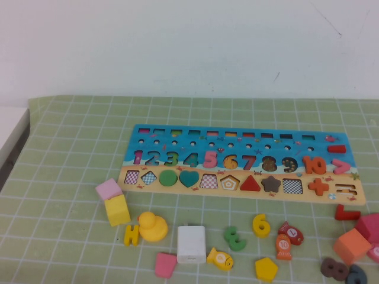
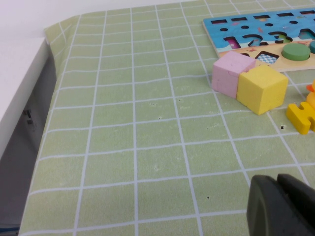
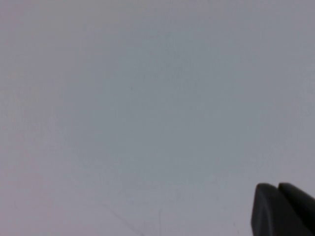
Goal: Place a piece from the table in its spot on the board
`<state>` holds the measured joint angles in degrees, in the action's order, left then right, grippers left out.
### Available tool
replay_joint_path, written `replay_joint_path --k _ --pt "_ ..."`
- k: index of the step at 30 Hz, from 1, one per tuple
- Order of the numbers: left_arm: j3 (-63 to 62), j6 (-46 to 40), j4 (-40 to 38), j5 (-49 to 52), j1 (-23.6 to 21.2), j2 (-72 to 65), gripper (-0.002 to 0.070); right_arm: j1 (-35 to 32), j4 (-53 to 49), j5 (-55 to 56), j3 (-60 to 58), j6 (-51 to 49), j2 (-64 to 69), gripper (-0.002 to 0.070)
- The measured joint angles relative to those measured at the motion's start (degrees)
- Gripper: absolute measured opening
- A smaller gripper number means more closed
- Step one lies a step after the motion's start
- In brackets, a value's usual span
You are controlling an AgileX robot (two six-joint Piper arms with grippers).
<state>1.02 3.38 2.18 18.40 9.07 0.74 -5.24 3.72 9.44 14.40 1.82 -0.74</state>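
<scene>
The yellow numeral 6 lies flat on the green grid mat, in front of the board's right half. The board lies across the middle of the mat, with coloured numbers on its blue part and shape cut-outs on its tan strip. Its left end also shows in the left wrist view. Neither arm shows in the high view. My left gripper is shut and empty, raised, nearer than the front edge of the high view. My right gripper is shut and empty, facing a plain grey surface.
In front of the board lie a pink cube, yellow cube, yellow duck, white block, green curly numeral, yellow pentagon and orange block. The mat's left edge drops off beside a white ledge.
</scene>
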Motion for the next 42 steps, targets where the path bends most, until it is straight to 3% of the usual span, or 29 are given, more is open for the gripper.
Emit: replay_joint_path --k 7,15,22,30,35,42 --pt "0.0 0.0 0.0 0.0 0.0 0.0 -0.0002 0.0 -0.1 -32.9 18.3 0.1 11.3 0.0005" --pt "0.0 0.0 0.0 0.0 0.0 0.0 -0.0002 0.0 8.0 -57.0 31.6 5.6 36.7 0.0005" --pt "0.0 0.0 0.0 0.0 0.0 0.0 -0.0002 1.4 21.2 -58.3 35.2 17.9 60.3 0.0004" --pt "0.0 -0.1 0.0 0.0 0.0 0.0 -0.0002 15.4 23.3 -49.5 39.0 17.3 77.7 0.0005" --pt "0.0 0.1 0.0 0.0 0.0 0.0 -0.0002 25.0 17.6 -48.6 44.6 10.7 87.0 0.0005" --pt "0.0 0.1 0.0 0.0 0.0 0.0 -0.0002 34.5 3.3 -56.4 57.7 1.2 99.4 0.0005"
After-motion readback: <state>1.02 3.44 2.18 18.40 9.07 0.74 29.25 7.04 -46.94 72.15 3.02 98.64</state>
